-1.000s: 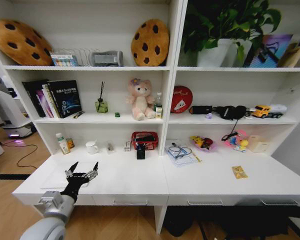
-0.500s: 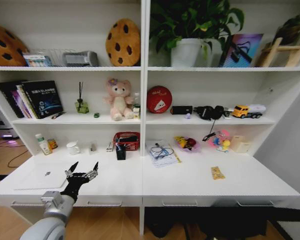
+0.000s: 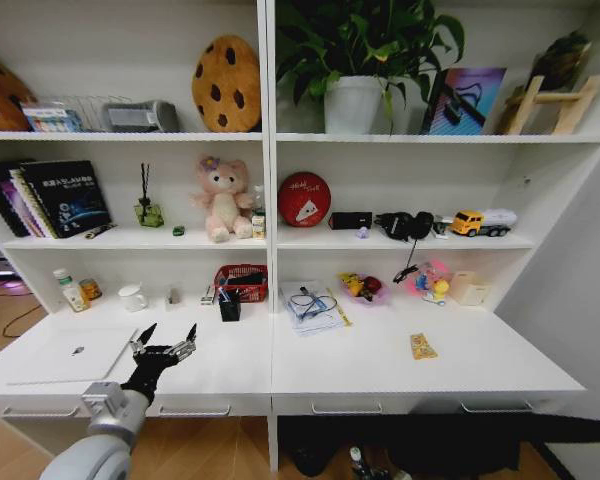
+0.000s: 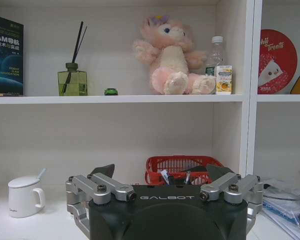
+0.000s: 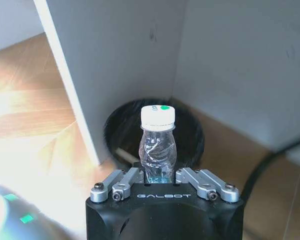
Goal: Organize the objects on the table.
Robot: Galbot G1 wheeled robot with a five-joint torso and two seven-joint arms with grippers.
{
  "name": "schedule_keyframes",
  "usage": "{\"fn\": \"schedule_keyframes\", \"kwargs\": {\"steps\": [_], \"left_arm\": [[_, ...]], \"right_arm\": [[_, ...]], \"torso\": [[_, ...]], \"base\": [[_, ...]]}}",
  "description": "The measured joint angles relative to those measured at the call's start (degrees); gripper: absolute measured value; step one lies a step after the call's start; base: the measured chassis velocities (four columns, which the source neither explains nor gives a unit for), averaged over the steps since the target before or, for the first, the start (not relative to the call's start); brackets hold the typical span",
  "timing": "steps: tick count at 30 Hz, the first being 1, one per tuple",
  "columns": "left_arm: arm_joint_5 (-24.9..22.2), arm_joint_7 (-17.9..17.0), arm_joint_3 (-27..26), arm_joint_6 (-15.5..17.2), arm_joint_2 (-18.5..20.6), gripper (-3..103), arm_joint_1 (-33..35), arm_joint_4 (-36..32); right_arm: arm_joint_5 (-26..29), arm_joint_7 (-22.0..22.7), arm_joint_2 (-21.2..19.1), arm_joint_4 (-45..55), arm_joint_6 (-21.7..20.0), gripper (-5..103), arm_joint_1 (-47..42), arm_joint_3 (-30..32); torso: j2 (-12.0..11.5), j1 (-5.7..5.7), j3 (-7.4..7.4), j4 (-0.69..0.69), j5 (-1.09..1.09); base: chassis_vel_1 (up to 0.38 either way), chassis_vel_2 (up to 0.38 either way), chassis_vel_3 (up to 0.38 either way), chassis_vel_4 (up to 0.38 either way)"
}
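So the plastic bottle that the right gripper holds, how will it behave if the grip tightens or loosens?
The bottle looks empty, clear and already twisted, so probably light and easily crushed. The right gripper pinches only its base, so it may tip. Smooth plastic could slip toward the black bin below.

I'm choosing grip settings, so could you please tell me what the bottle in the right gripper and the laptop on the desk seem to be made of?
The bottle looks like thin clear plastic: see-through, crinkled walls, with an opaque white screw cap. The right gripper is shut on it above a black bin. The laptop looks like matte silver metal, probably aluminium, with a flat, even lid; painted plastic cannot be excluded.
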Motion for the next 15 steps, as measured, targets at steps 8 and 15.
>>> {"fn": "schedule_keyframes", "kwargs": {"steps": [8, 15], "left_arm": [[0.0, 0.0, 0.0, 0.0, 0.0, 100, 0.0, 0.0], [0.0, 0.0, 0.0, 0.0, 0.0, 100, 0.0, 0.0]], "right_arm": [[-2.4, 3.1, 2.7, -8.8, 1.7, 23, 10.8, -5.2], [-1.9, 6.2, 4.6, -12.1, 4.4, 23, 13.6, -6.4]], "torso": [[0.0, 0.01, 0.01, 0.0, -0.03], [0.0, 0.0, 0.0, 0.0, -0.01]], "base": [[0.0, 0.0, 0.0, 0.0], [0.0, 0.0, 0.0, 0.0]]}}
